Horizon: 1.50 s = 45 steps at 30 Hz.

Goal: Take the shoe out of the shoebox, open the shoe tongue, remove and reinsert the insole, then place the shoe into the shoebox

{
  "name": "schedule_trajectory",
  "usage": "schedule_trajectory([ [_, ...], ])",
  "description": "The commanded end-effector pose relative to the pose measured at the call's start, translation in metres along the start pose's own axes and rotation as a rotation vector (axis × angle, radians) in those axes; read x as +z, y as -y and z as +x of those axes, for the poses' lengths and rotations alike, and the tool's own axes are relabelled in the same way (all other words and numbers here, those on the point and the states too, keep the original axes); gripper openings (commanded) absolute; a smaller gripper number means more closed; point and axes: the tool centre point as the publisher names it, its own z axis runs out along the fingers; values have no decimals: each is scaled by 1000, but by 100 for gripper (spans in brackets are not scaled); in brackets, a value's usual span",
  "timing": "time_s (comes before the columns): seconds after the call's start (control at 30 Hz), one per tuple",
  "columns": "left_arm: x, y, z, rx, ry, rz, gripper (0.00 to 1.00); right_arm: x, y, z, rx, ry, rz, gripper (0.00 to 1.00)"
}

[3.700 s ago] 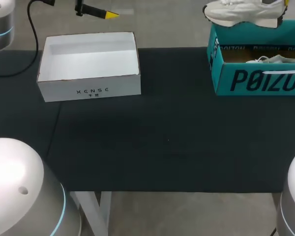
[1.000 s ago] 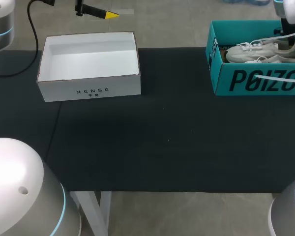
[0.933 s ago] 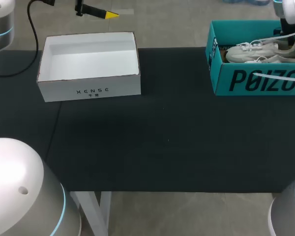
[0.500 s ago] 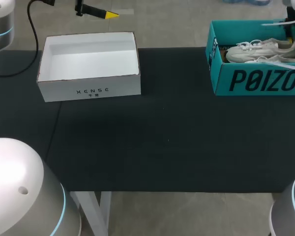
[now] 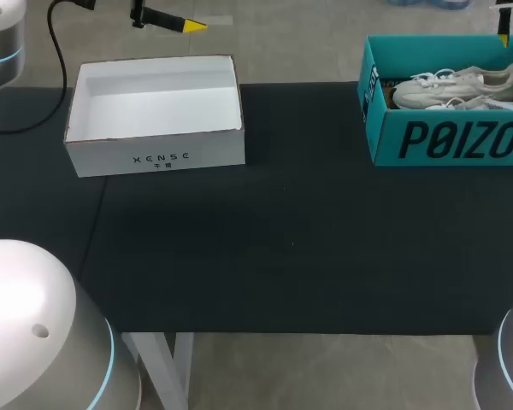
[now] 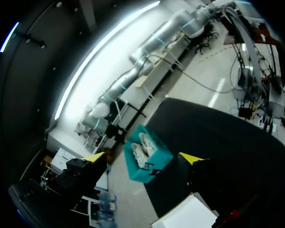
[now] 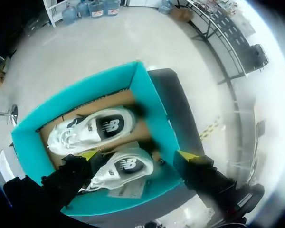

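Your shoebox (image 5: 445, 137) is blue-green. It sits at the far right corner of the black table (image 5: 308, 248), and its top is open. Two pale shoes lie inside it, side by side, on the brown bottom of the box.

Look at the right wrist view. Your right jaws hang above the shoebox and are wide apart. They hold nothing. One yellow fingertip (image 7: 88, 154) is over the inside of the box and the other tip is near one side wall. The first shoe (image 7: 92, 130) lies a little ahead of the jaws. The second shoe (image 7: 121, 170) lies under the gap between them. Neither tip touches a shoe.

In the head view you can see only a tiny bit of yellow from the right jaws, above the back wall of the shoebox.

A white box (image 5: 154, 115) with an open top stands at the far left of the table, well apart from the shoebox.

Your left jaws are past the far edge of the table, behind the white box. They are wide apart too, with nothing between them. From the left wrist view the shoebox shows far off, ahead of the jaws.
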Motion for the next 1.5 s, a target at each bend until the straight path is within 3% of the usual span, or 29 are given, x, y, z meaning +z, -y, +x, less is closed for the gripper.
schedule_trajectory([
  [0.03,0,-1,-1,0,-4,-1,100,-34,15,-13,-40,-83,-19,100],
  [0.13,0,-1,-1,0,-4,-1,100,-45,27,-18,-117,-82,-31,100],
  [0.17,0,-1,-1,0,-4,-1,100,-48,31,-20,-138,-60,-73,100],
  [0.53,0,-1,-1,0,-4,-1,100,-48,31,-20,-138,-60,-73,100],
  [0.6,-7,-12,-10,-231,67,-90,100,-48,31,-20,-138,-60,-73,100],
  [0.67,-5,-10,-11,-398,90,-258,100,-48,31,-20,-138,-60,-73,100],
  [0.77,-13,-12,-7,-593,238,-385,100,-48,31,-20,-138,-60,-73,100],
  [0.9,-14,-14,3,-707,268,-456,100,-48,31,-20,-138,-60,-73,100],
  [1.03,-7,-20,20,-811,224,-481,100,-48,31,-21,-144,-67,-70,100],
  [1.23,-7,-32,47,-897,182,-591,100,-52,44,-26,-183,-86,-91,100],
  [1.5,-20,-57,49,-919,134,-674,100,-50,73,-38,-228,-92,-85,100],
])
